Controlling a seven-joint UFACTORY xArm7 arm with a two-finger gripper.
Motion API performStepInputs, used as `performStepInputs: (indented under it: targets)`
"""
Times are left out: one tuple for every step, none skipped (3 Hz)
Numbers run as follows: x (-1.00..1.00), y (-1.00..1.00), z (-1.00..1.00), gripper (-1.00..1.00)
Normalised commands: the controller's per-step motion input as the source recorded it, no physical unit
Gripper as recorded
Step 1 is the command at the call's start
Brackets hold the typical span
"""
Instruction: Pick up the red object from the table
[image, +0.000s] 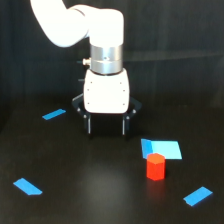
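Observation:
The red object (155, 167) is a small red-orange upright block standing on the black table (90, 200), toward the exterior view's right and near the front. My gripper (106, 131) hangs from the white arm above the table's middle, to the left of and behind the block, apart from it. Its two dark fingers (89, 125) point down with a wide gap between them and nothing held.
A light blue flat piece (161, 148) lies right behind the red block, touching or nearly touching it. Other flat blue pieces lie at the left back (54, 114), the left front (27, 186) and the right front (198, 196).

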Motion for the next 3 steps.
performStepInputs:
  targets:
    - [0.94,-0.7,-0.42,1.0]
    - [0.92,-0.72,0.07,0.93]
    - [0.78,-0.73,0.12,1.0]
